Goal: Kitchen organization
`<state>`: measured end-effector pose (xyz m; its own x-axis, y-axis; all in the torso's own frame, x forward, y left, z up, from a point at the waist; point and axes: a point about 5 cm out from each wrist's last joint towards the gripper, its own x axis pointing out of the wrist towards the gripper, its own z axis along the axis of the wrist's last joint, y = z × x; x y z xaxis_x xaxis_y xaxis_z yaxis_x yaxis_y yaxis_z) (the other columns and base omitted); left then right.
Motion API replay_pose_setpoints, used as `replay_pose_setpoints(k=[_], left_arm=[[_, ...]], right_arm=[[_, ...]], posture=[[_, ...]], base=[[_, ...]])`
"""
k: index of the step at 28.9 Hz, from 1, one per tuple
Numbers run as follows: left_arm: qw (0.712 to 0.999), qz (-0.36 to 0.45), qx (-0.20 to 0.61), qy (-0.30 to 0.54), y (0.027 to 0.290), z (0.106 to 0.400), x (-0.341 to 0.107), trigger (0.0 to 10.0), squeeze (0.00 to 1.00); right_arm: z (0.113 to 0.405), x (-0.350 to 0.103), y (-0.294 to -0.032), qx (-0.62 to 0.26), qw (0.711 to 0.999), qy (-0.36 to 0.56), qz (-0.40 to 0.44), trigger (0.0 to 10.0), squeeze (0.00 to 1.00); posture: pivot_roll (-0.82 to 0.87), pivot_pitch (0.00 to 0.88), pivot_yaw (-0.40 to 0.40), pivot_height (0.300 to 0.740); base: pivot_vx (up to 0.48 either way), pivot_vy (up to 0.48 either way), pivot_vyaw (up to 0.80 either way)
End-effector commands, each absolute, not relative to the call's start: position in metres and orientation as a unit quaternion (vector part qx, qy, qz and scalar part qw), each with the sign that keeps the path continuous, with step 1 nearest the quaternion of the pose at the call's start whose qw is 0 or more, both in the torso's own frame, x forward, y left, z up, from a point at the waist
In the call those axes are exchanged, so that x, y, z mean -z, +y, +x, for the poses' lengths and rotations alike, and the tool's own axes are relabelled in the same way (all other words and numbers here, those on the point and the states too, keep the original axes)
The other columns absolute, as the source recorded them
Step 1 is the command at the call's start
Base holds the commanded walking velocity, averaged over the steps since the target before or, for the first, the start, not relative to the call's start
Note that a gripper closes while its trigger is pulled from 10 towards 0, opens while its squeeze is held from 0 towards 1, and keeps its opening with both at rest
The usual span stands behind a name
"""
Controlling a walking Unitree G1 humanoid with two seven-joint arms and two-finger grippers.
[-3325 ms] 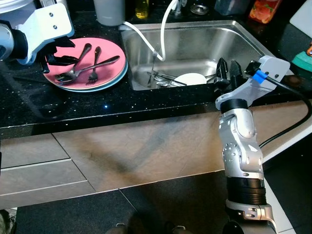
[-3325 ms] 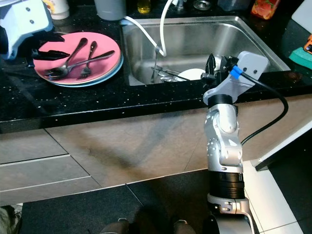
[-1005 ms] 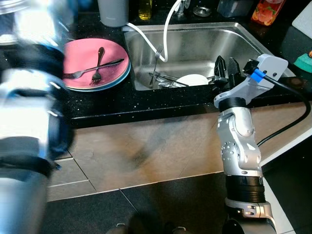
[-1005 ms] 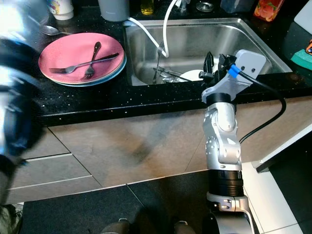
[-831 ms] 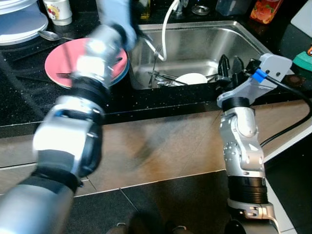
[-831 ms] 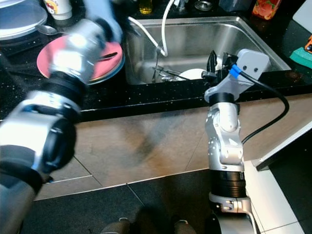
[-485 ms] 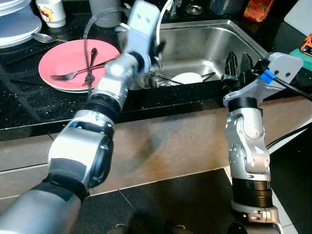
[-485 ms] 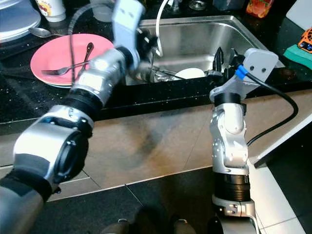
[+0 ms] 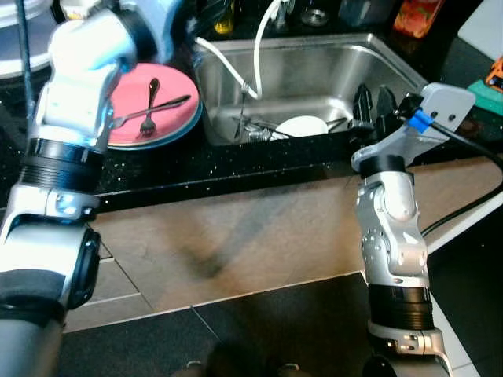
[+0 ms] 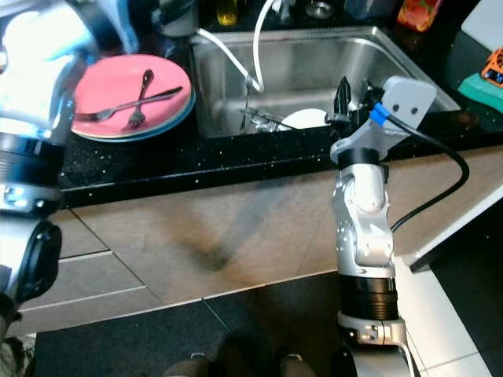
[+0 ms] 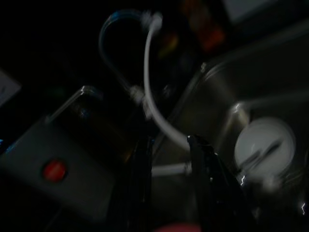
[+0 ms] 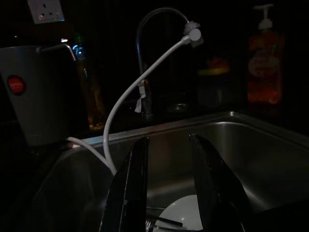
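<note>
Left eye view: pink plate [image 9: 169, 116] bears 2 crossed utensils [image 9: 149, 107].

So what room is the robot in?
A home kitchen, it seems: there's a steel sink with dishes in it, a black counter, and a pink plate holding cutlery.

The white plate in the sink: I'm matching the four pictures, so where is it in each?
Left eye: white plate at the sink's near wall.
Right eye: same spot.
Left wrist: pale disc beyond the fingers.
Right wrist: between the fingers.
Shared landmark: white hose.
</note>
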<state>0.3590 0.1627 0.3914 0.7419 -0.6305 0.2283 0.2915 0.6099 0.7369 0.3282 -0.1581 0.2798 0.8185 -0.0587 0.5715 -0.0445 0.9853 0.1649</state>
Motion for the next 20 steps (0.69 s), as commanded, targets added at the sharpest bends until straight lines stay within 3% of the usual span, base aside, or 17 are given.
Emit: replay_pose_setpoints(k=[1, 11, 20], left_arm=[[0.867, 0.370, 0.241, -0.230, 0.178, 0.355, -0.390, 10.0, 0.00], [0.879, 0.389, 0.223, -0.161, 0.201, 0.354, -0.373, 10.0, 0.00], [0.877, 0.433, 0.208, -0.030, 0.227, 0.371, -0.344, 10.0, 0.00]], right_arm=[[0.329, -0.278, -0.159, 0.004, 0.949, -0.301, 0.091, 10.0, 0.00], [0.331, -0.279, -0.158, -0.001, 0.949, -0.302, 0.090, 10.0, 0.00], [0.330, -0.276, -0.162, 0.007, 0.949, -0.300, 0.093, 10.0, 0.00]], posture=[[0.23, 0.156, -0.014, 0.740], [0.22, 0.143, -0.014, 0.740], [0.22, 0.147, 0.000, 0.740]], base=[[0.000, 0.000, 0.00], [0.000, 0.000, 0.00], [0.000, 0.000, 0.00]])
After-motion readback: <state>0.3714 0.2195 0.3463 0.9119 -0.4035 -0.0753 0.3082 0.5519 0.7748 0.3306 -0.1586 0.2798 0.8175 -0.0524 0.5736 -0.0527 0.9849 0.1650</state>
